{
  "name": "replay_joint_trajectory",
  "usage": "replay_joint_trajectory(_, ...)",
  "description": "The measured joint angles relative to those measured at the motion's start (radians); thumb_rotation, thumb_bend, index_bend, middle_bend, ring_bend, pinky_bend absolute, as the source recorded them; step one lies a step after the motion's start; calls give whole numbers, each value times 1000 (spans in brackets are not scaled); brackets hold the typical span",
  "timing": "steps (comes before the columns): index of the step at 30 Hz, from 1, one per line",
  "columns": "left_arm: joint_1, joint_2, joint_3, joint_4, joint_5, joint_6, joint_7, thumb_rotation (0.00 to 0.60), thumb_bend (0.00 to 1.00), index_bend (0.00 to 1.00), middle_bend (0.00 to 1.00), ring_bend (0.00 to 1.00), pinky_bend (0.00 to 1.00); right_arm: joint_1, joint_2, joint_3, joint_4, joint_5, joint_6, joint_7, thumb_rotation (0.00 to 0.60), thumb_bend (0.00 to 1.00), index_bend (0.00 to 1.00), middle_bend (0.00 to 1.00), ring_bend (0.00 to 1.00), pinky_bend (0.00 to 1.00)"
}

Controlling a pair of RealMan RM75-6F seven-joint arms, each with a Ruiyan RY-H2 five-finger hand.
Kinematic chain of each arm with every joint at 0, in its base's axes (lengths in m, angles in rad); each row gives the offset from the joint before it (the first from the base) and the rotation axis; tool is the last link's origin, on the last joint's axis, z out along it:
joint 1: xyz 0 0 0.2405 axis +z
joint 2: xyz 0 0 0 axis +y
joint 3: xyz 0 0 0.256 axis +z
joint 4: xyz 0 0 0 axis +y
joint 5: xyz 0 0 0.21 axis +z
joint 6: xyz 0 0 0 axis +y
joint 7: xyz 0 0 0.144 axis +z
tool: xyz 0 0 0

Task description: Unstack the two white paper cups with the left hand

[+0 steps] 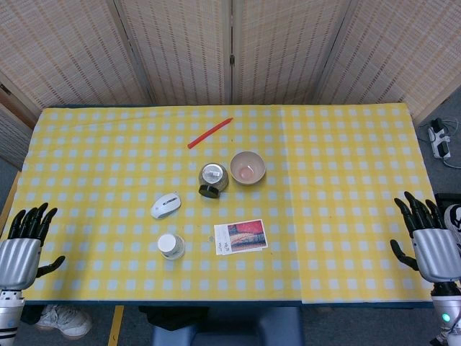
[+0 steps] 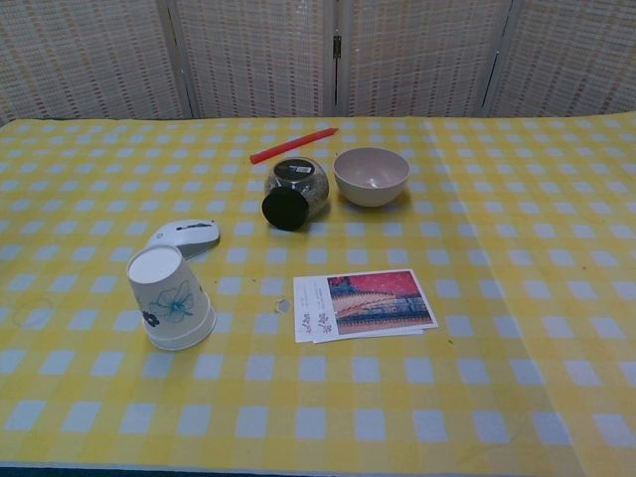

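The white paper cups (image 2: 170,297), printed with a flower and no readable writing, stand upside down near the table's (image 1: 346,144) front edge. Left hand (image 1: 19,249) and right hand (image 1: 428,241) hold nothing, fingers spread.

The setting looks like a staged robot test space rather than a lived-in home. A table (image 1: 346,216) covered in yellow-and-white checked cloth is backed at twelve o'clock by woven folding screens (image 1: 230,50), which close off the room behind. Bare grey floor shows at the edges, and a white power strip (image 1: 439,138) with cables lies on it at three o'clock. Household odds and ends are scattered over the cloth: a computer mouse (image 1: 166,205), a bowl (image 1: 248,167), a jar (image 1: 213,179) on its side, a postcard (image 1: 240,237).
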Motion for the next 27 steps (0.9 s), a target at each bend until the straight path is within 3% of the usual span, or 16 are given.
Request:
replay_joint_trajectory(8, -90, 30, 16, -32, 107, -91, -26, 600, 202, 162, 83, 96, 13, -2, 22, 10, -31, 3, 12, -20, 600, 390, 0, 0, 86, 0)
replay_joint_trajectory(16, -227, 40, 24, -59, 188, -257, 5, 600, 204, 173, 84, 98, 30, 1, 22, 10, -37, 5, 7, -22, 600, 390, 0, 0, 84, 0)
replay_joint_trajectory(27, -397, 31, 17, -117, 144, -524, 77, 600, 228, 160, 84, 98, 31, -5, 12, 3, -21, 8, 5, 5, 600, 390, 0, 0, 86, 0)
